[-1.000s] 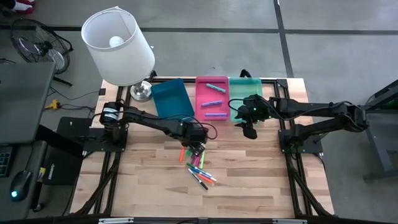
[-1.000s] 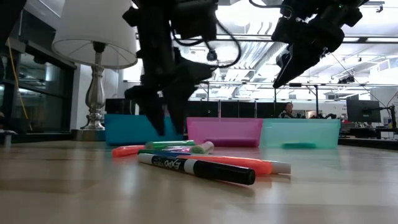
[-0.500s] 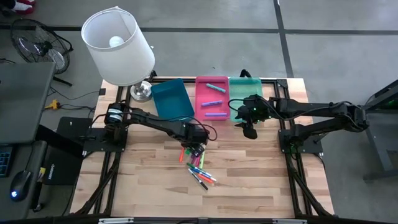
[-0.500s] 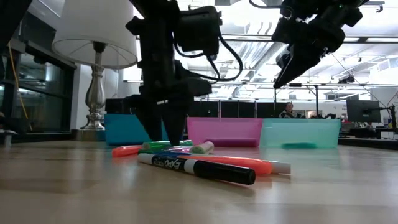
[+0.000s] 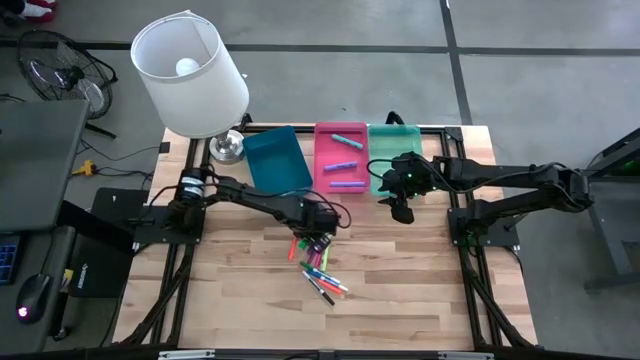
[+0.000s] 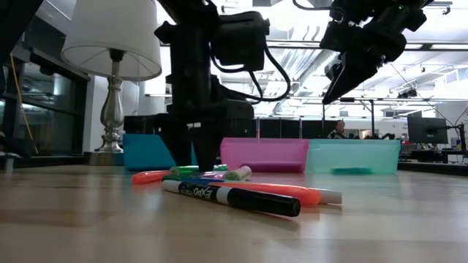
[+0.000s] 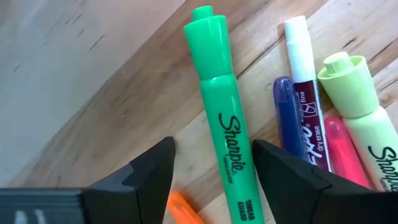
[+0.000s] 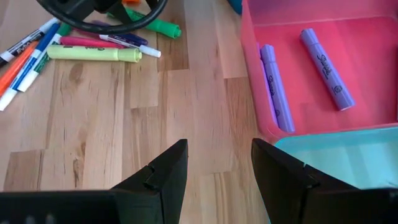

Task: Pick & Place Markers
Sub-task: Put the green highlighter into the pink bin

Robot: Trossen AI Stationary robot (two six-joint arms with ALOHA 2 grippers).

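Looking straight down first, we see the markers (image 5: 319, 268) scattered in a loose pile near the middle of the wooden worktop (image 5: 400, 300), with the left gripper (image 5: 318, 240) down at the pile's far end. The right gripper (image 5: 401, 210) hangs above the near edge of the green tray (image 5: 392, 140). Three purple and teal pens lie in the pink tray (image 5: 322, 150); the blue tray (image 5: 275, 158) sits beside it, next to a white lamp (image 5: 190, 75).

From worktop height, we read "EXPO" on the black marker (image 6: 234, 197) lying nearest us. The left arm's fingers (image 6: 205, 150) reach down to the pile behind it, while the right gripper (image 6: 344, 77) hovers high, well clear of the surface.

Through the left wrist camera, we have the jaws wide apart, straddling a green highlighter (image 7: 222, 124) marked "Sharpie" and "SMEAR GUARD" without pinching it. Beside it lies a pen reading "EXPO dry erase" (image 7: 305, 87), and a pale yellow Sharpie (image 7: 360, 118).

On the right wrist camera, the jaws stand parted and empty above bare wood; two purple Sharpies (image 8: 326, 62) rest in the pink tray.
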